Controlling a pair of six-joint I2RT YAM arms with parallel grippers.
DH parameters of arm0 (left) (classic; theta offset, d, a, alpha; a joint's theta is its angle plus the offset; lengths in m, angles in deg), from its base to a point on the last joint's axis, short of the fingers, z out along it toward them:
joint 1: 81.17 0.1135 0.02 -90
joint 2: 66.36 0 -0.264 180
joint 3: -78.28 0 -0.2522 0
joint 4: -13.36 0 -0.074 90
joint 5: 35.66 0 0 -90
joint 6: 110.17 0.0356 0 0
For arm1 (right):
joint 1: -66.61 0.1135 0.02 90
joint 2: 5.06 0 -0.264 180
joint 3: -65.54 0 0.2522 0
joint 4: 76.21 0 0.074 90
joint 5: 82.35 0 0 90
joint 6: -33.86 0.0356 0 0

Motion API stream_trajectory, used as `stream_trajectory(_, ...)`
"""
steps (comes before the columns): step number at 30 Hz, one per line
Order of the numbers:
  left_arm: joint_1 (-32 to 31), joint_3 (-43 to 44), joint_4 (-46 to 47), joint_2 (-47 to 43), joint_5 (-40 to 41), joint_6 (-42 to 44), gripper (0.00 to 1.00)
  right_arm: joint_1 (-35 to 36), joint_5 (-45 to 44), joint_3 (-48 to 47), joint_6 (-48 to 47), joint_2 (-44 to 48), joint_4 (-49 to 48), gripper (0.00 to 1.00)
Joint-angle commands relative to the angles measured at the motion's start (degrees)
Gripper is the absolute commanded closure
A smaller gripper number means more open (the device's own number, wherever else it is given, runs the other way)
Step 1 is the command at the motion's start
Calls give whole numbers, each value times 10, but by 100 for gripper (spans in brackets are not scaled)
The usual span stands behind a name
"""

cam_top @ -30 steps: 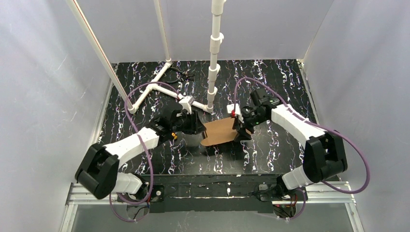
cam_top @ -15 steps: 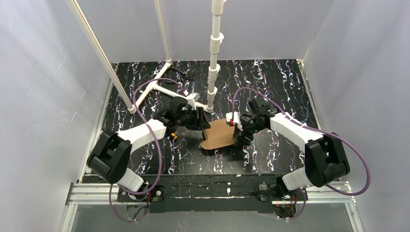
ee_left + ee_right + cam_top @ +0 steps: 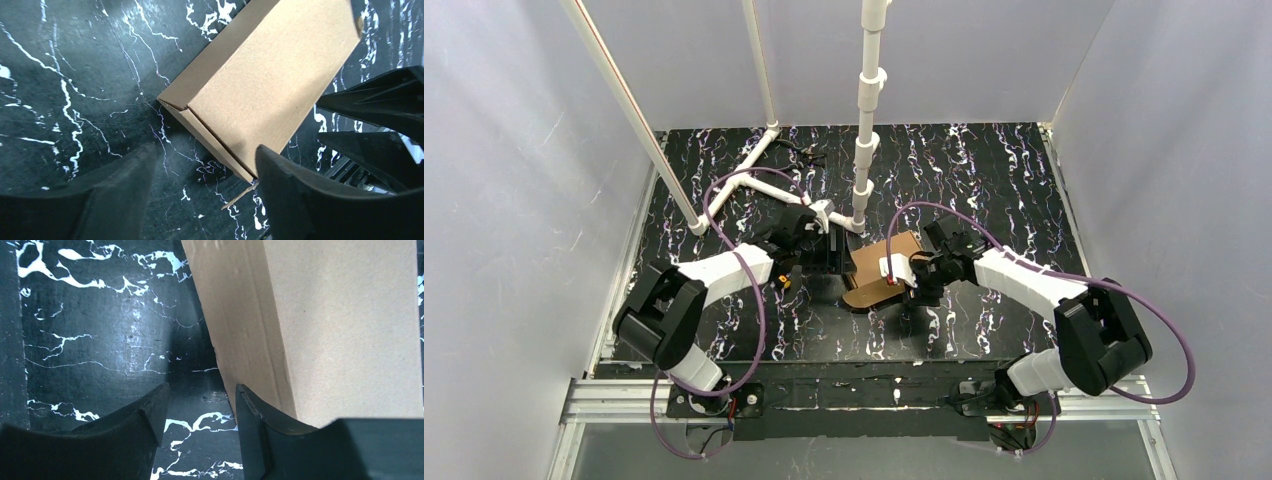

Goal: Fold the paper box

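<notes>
The paper box point(image 3: 867, 271) is a closed, plain brown carton lying on the black marbled table point(image 3: 984, 170) between the two arms. My left gripper point(image 3: 838, 257) sits at its left end. In the left wrist view the box point(image 3: 265, 75) fills the upper middle, and the left gripper point(image 3: 205, 172) stands open over bare table, its right finger point(image 3: 300, 200) against the box's near corner, where a thin flap edge sticks out. My right gripper point(image 3: 912, 283) is at the box's right side. It point(image 3: 200, 407) is open, one finger point(image 3: 257, 432) alongside the box wall point(image 3: 240, 330), nothing between the fingers.
A white pipe frame point(image 3: 749, 182) lies on the table at the back left. An upright white pipe post point(image 3: 864, 150) stands just behind the box. A slanted pole point(image 3: 624, 100) crosses the left side. Grey walls point(image 3: 1164, 150) close in the table.
The left gripper has opened and let go of the box's left end, moving down. The right gripper has moved down beside the box, which has turned slightly.
</notes>
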Motion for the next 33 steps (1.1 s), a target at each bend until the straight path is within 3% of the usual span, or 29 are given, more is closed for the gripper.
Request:
stream_trajectory(1,19,-22,4,-60,12,-28,24,3,-23,2,-9,-8,-22,41)
stream_trajectory(4,31,-41,30,-65,-2,-56,18,3,-24,-3,-5,-15,-19,41)
stream_trajectory(11,52,-38,59,-48,-38,-73,17,2,50,-35,-20,9,46,41)
stream_trajectory(17,50,-15,58,-15,-60,-59,21,-9,126,-98,-37,12,135,41)
stream_trajectory(20,49,-21,51,2,-48,-60,27,-11,136,-119,31,-1,87,42)
stream_trajectory(27,49,-31,48,27,-42,-61,28,-11,99,-133,173,-83,-20,62)
stream_trajectory(33,48,-34,48,26,-40,-67,27,-11,26,-108,186,-115,-50,73)
